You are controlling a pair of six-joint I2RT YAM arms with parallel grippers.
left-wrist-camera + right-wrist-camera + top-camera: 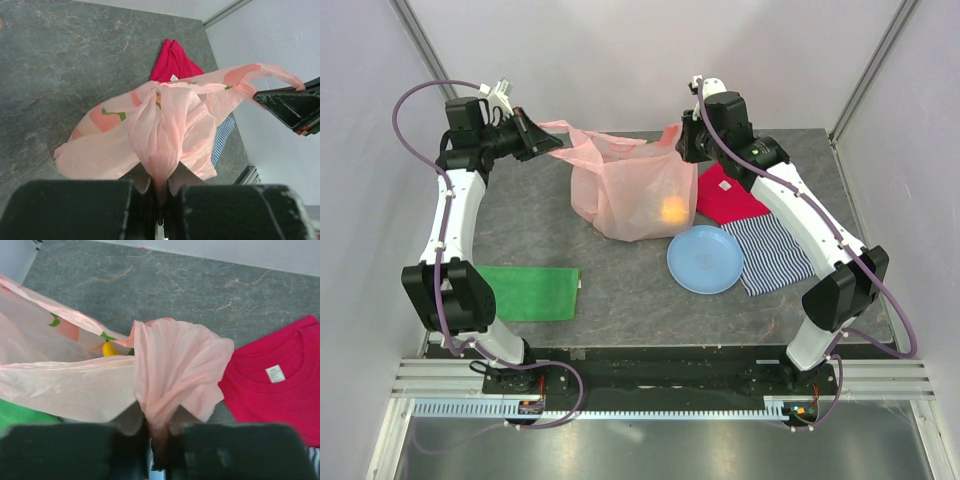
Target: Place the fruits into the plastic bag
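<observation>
Item 1: thin translucent pink plastic carrier bag (625, 190). It stands on the far half of the grey stone-patterned table (620, 290), body slumped on the surface and both loop handles lifted. The mouth is drawn out left to right, so its long axis runs across the table between the two arms.

Item 2: left gripper (548, 147). Its jaws are pressed together on a gathered twist of the bag's left handle, and the left wrist view shows the film pinched in the slot between the fingers (142, 177).

Item 3: right gripper (682, 140). Its jaws are likewise clamped on a bunched fold of the right handle, seen gripped close up in the right wrist view.

Item 4: yellow-orange round citrus fruit (672, 208). It lies inside the bag, low on the right side, and shows through the plastic. Other fruits cannot be told apart through the film, and none is visible outside the bag.

Item 5: surroundings. A round pale blue plate (705, 259) lies just near of the bag, a folded red cloth (730, 195) and a blue-and-white striped cloth (775, 255) lie to its right, and a folded green cloth (530, 293) lies well apart at near left.

Governing relation: the bag body hangs below and between the grippers and sits closer under the right one, while the left handle stretches out longer. By judgement the loading looks complete, and any lowering or letting go needs both arms to act along that left-right line
</observation>
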